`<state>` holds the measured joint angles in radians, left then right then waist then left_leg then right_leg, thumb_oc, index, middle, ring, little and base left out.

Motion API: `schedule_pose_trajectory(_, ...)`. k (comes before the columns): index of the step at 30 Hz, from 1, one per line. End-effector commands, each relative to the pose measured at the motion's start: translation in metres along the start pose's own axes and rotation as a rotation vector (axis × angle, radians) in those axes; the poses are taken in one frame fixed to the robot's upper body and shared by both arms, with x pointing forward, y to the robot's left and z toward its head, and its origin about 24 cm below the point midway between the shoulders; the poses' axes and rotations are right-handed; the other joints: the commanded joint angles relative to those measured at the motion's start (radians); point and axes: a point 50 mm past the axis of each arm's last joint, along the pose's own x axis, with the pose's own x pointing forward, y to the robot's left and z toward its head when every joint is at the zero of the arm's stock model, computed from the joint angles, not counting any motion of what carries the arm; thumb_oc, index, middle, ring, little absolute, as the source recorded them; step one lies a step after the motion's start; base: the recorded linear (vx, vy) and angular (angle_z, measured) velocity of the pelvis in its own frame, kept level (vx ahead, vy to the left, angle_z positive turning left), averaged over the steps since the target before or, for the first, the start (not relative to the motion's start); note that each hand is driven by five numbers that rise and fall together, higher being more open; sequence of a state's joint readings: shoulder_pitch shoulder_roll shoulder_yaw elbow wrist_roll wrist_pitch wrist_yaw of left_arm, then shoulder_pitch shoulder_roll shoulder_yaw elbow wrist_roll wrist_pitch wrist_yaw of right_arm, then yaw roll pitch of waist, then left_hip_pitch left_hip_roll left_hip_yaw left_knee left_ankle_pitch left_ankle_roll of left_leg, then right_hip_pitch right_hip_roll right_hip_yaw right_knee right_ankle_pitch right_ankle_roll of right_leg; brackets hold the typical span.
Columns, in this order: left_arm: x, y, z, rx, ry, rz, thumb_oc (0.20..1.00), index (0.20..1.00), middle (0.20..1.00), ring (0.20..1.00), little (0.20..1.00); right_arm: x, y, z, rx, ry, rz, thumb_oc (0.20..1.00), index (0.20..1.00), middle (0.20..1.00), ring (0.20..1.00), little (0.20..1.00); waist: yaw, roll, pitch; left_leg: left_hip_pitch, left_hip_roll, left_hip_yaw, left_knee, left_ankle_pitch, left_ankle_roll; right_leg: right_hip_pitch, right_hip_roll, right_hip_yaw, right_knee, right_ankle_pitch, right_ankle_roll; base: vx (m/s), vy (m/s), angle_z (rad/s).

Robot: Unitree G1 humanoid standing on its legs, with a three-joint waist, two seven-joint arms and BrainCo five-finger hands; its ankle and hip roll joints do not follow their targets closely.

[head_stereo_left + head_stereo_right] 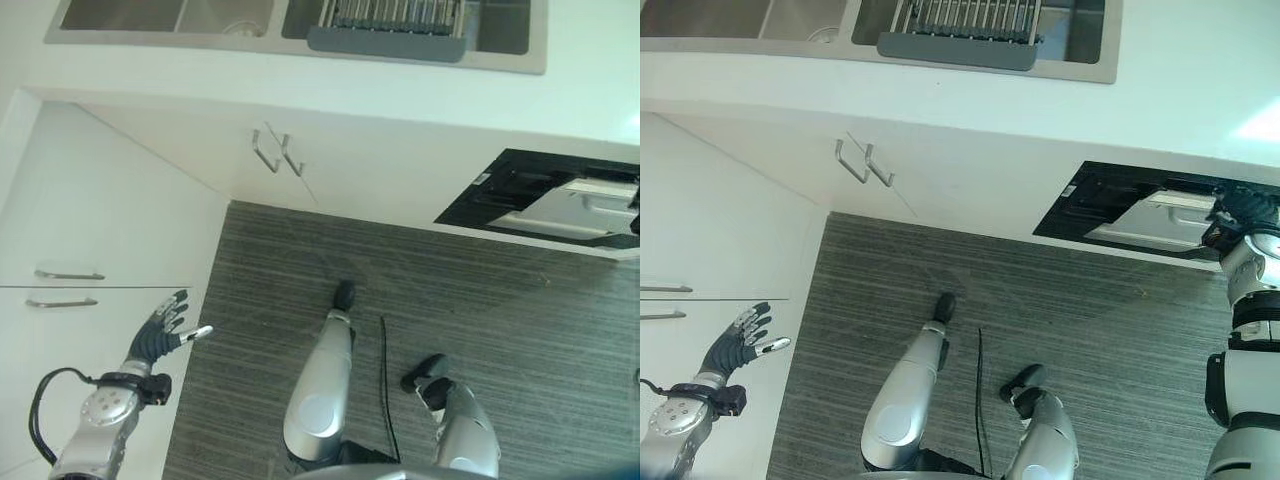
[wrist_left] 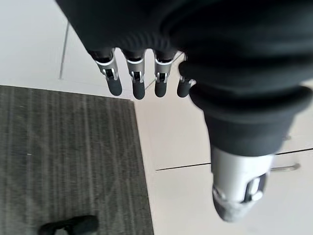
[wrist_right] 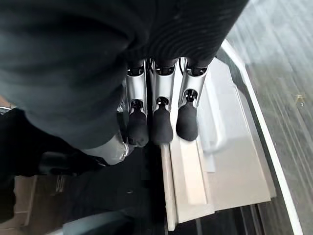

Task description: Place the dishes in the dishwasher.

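Dishwasher door point(image 1: 1150, 228) is being opened by the right hand point(image 1: 1240, 208).
Its fingers point(image 3: 161, 125) are starting to open by the door edge; the left hand point(image 1: 160, 330) is hanging spread, empty; pulling down is probably needed next.

Floor point(image 1: 450, 300): dark grey, fine streaks. Cabinets point(image 1: 100, 220): white. Dishwasher door point(image 1: 1160, 225): black surround, silver panel. Sink point(image 1: 200, 25): steel grey.

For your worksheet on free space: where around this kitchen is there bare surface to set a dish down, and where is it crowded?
Free: the white countertop between the sink and the dishwasher opening. Crowded: the sink's right basin, holding a dish rack, and the dishwasher door edge, where the right hand rests. The left hand hangs open beside the drawers.
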<state>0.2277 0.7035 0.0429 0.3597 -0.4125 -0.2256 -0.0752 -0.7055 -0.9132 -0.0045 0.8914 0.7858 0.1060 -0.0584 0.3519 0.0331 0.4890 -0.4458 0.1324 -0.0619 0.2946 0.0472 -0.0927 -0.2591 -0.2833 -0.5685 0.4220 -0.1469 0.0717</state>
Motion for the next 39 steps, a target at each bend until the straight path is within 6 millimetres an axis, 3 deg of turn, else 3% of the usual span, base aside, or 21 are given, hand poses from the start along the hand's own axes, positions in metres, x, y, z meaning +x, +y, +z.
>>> schedule_pose_trajectory(1,-0.012,0.022,-0.001,0.027,-0.016,0.083,1.000,1.000,1.000,1.000,1.000,0.002,0.014,0.050,0.091,-0.211,0.047,1.000,1.000,1.000,1.000,1.000,0.044,-0.010,0.002,-0.037,0.009,0.068,0.079,-0.078,-0.009,0.114,-0.049,0.103,-0.092,0.023,0.066,-0.09,-0.015,-0.15)
schedule_pose_trajectory(6,-0.013,0.017,-0.003,0.014,-0.026,0.097,1.000,1.000,1.000,1.000,1.000,-0.005,0.024,0.046,0.102,-0.273,0.102,1.000,1.000,1.000,1.000,1.000,0.028,-0.030,-0.007,-0.022,0.014,0.083,0.056,-0.075,-0.015,0.162,-0.017,0.112,-0.166,0.036,0.067,-0.06,0.006,-0.09)
schedule_pose_trajectory(10,-0.013,0.011,-0.004,-0.008,-0.029,0.115,1.000,1.000,1.000,1.000,1.000,-0.016,0.027,0.020,0.119,-0.262,0.121,1.000,1.000,1.000,1.000,1.000,0.006,-0.052,-0.019,-0.004,0.015,0.096,0.041,-0.081,-0.016,0.208,0.001,0.124,-0.224,0.051,0.073,-0.02,0.030,-0.10)
schedule_pose_trajectory(16,-0.013,-0.001,-0.009,-0.017,-0.017,0.120,1.000,1.000,1.000,1.000,1.000,-0.036,0.030,-0.049,0.130,-0.118,0.144,1.000,1.000,1.000,1.000,1.000,-0.030,-0.091,-0.048,0.055,0.023,0.120,-0.008,-0.088,-0.018,0.286,0.030,0.152,-0.320,0.084,0.087,0.00,0.006,-0.06)
schedule_pose_trajectory(17,-0.010,-0.006,-0.009,-0.016,-0.016,0.121,1.000,1.000,1.000,1.000,1.000,-0.039,0.034,-0.063,0.148,-0.070,0.164,1.000,1.000,1.000,1.000,1.000,-0.036,-0.100,-0.053,0.058,0.027,0.130,-0.027,-0.058,-0.011,0.290,0.030,0.145,-0.340,0.109,0.087,-0.03,0.009,-0.11)
schedule_pose_trajectory(19,-0.009,-0.011,-0.011,-0.019,-0.008,0.119,1.000,1.000,1.000,1.000,1.000,-0.044,0.039,-0.080,0.112,-0.029,0.188,1.000,1.000,1.000,1.000,1.000,-0.044,-0.107,-0.064,0.072,0.034,0.134,-0.043,-0.052,-0.017,0.306,0.031,0.149,-0.361,0.120,0.091,0.02,0.079,-0.15)
schedule_pose_trajectory(20,-0.006,-0.020,-0.014,-0.039,0.008,0.098,1.000,1.000,1.000,1.000,1.000,-0.053,0.047,-0.103,0.072,0.040,0.235,1.000,1.000,1.000,1.000,1.000,-0.059,-0.116,-0.085,0.093,0.036,0.140,-0.050,-0.054,-0.019,0.325,0.024,0.158,-0.391,0.138,0.101,0.06,0.161,-0.22)
schedule_pose_trajectory(26,-0.002,-0.044,-0.036,-0.116,0.102,0.015,1.000,1.000,1.000,1.000,1.000,-0.075,0.043,-0.156,0.022,0.211,0.305,1.000,1.000,1.000,1.000,1.000,-0.096,-0.134,-0.154,0.156,0.002,0.147,-0.028,-0.102,0.001,0.369,-0.015,0.180,-0.412,0.185,0.120,0.12,0.270,-0.17)
schedule_pose_trajectory(31,-0.007,-0.062,-0.060,-0.178,0.201,-0.003,1.000,1.000,1.000,1.000,1.000,-0.102,0.042,-0.200,-0.034,0.348,0.364,1.000,1.000,1.000,1.000,1.000,-0.135,-0.143,-0.214,0.272,-0.053,0.130,-0.107,-0.122,0.055,0.339,-0.038,0.246,-0.301,0.242,0.120,0.19,0.252,-0.04)
schedule_pose_trajectory(32,-0.008,-0.069,-0.066,-0.174,0.229,-0.027,1.000,1.000,1.000,1.000,1.000,-0.113,0.041,-0.215,-0.035,0.396,0.370,1.000,1.000,1.000,1.000,1.000,-0.157,-0.137,-0.228,0.321,-0.064,0.123,-0.145,-0.124,0.073,0.313,-0.019,0.292,-0.248,0.247,0.113,0.25,0.150,-0.05)
schedule_pose_trajectory(35,-0.004,-0.080,-0.073,-0.176,0.277,-0.086,1.000,1.000,1.000,1.000,1.000,-0.131,0.035,-0.239,-0.046,0.485,0.358,1.000,1.000,1.000,1.000,1.000,-0.219,-0.121,-0.248,0.386,-0.083,0.078,-0.222,-0.113,0.094,0.268,0.071,0.398,-0.313,0.195,0.094,0.21,-0.004,0.33)
schedule_pose_trajectory(39,-0.001,-0.086,-0.081,-0.206,0.355,-0.126,1.000,1.000,1.000,1.000,1.000,-0.153,0.021,-0.264,-0.088,0.586,0.347,1.000,1.000,1.000,1.000,1.000,-0.270,-0.113,-0.268,0.447,-0.096,0.067,-0.259,-0.131,0.101,0.217,0.101,0.461,-0.381,0.233,0.110,0.15,-0.216,0.75)
